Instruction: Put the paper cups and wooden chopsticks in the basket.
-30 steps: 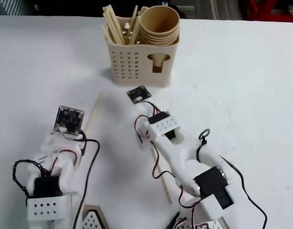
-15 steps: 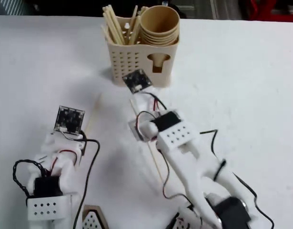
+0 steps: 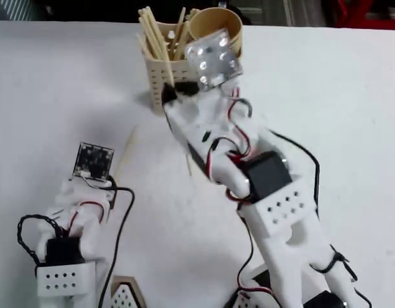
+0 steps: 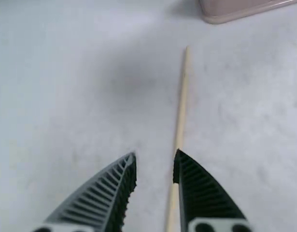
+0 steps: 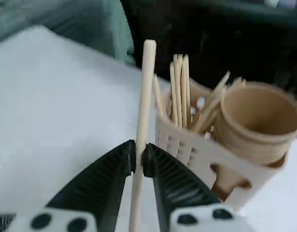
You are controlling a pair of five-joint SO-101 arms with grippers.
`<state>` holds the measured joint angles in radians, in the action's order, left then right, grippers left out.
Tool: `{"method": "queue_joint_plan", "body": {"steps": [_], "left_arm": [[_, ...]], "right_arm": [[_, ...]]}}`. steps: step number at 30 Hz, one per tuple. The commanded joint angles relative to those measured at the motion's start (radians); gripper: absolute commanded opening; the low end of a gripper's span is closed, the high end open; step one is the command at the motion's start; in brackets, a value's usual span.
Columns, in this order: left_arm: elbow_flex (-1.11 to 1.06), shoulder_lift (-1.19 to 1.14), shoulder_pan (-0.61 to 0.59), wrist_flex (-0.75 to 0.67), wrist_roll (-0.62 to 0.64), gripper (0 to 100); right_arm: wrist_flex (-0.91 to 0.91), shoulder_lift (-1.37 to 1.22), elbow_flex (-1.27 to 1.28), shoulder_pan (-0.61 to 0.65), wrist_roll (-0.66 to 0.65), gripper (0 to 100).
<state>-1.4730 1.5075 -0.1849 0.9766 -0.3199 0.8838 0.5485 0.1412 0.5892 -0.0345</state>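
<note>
a white table [image 3: 338, 96] carries a pale perforated basket [image 3: 160, 83] near the middle of its far edge. the basket holds a stack of paper cups [image 3: 213, 22] and a bundle of wooden chopsticks [image 3: 155, 35]. the right gripper [image 5: 139, 155] hangs just beside the basket's near wall, its black jaws pinching one chopstick [image 5: 147, 82] partway along the shaft, the stick nearly upright. the left gripper [image 4: 155, 158] sits low toward the table's near left corner, jaws spread. a second chopstick [image 4: 181, 96] lies flat on the table, just beside the inner edge of one jaw. the sticks look light, stiff, thin and smooth, so an off-centre pinch would probably let them swing. a hold near the middle seems safest.
</note>
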Motion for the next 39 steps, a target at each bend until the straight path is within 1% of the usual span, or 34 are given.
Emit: {"method": "queue_joint_plan", "body": {"steps": [1,4,10,15,22,27,37,39], "left_arm": [[0.005,0.013,-0.01,-0.021,-0.008,14],[0.005,0.013,-0.01,-0.021,-0.008,14],[0.005,0.013,-0.01,-0.021,-0.008,14],[0.005,0.013,-0.01,-0.021,-0.009,14],[0.003,0.013,-0.01,-0.034,-0.009,14],[-0.017,0.013,-0.051,-0.086,-0.008,14],[-0.017,0.013,-0.053,-0.084,-0.008,14],[-0.017,0.013,-0.053,-0.084,-0.008,14]], "right_arm": [[-0.093,-0.068,-0.164,-0.001,-0.002,1.7],[-0.177,-0.16,-0.264,-0.004,-0.002,1.7],[-0.389,-0.325,-0.41,-0.088,-0.002,1.8],[-0.585,-0.418,-0.434,-0.14,-0.002,1.8],[-0.762,-0.529,-0.43,-0.136,-0.002,1.8],[-0.802,-0.615,-0.43,-0.14,-0.002,1.8],[-0.792,-0.659,-0.43,-0.153,-0.002,2.2],[-0.791,-0.659,-0.43,-0.154,-0.038,2.2]]}}
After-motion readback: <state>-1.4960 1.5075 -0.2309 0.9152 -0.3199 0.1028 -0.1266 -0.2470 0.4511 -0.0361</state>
